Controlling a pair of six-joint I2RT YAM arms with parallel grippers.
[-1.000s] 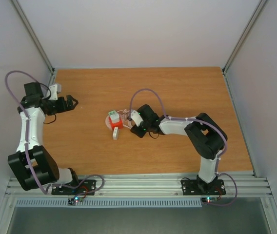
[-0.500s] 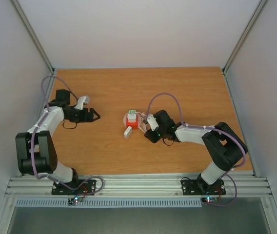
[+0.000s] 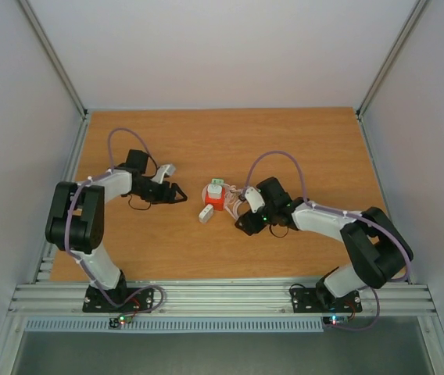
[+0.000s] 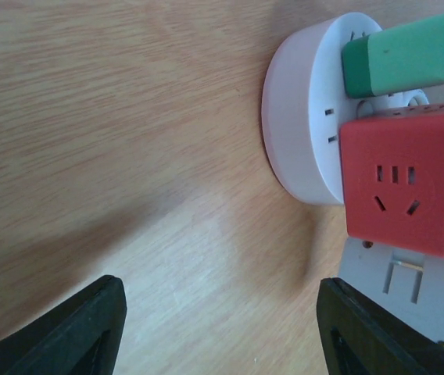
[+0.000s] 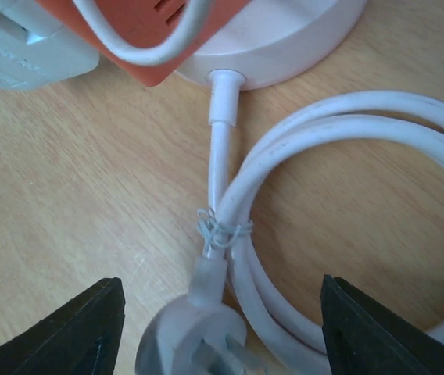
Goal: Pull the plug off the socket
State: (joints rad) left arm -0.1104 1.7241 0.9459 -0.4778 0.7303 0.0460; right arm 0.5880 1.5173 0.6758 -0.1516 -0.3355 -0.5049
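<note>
The socket (image 4: 306,117) is a pale round disc lying on the wooden table, also visible from above (image 3: 209,190). A green plug (image 4: 406,53) and a red cube adapter (image 4: 409,187) are seated on its face. My left gripper (image 4: 220,332) is open just left of the socket, with only bare wood between its fingers. My right gripper (image 5: 222,336) is open on the socket's other side. Its fingers straddle the coiled white cord (image 5: 347,148) and the cord's own plug (image 5: 198,340) without touching them. From above, the left gripper (image 3: 183,194) and right gripper (image 3: 239,212) flank the socket.
A white rectangular block (image 3: 205,213) lies against the socket's near side, next to the red cube (image 3: 216,201). A wire tie (image 5: 220,228) binds the cord coil. Side walls close in the table (image 3: 324,141) on the left, right and back.
The left arm has swung right to just beside the socket, its jaws narrowing. The right gripper has opened. The socket group slid right with the right arm earlier.
</note>
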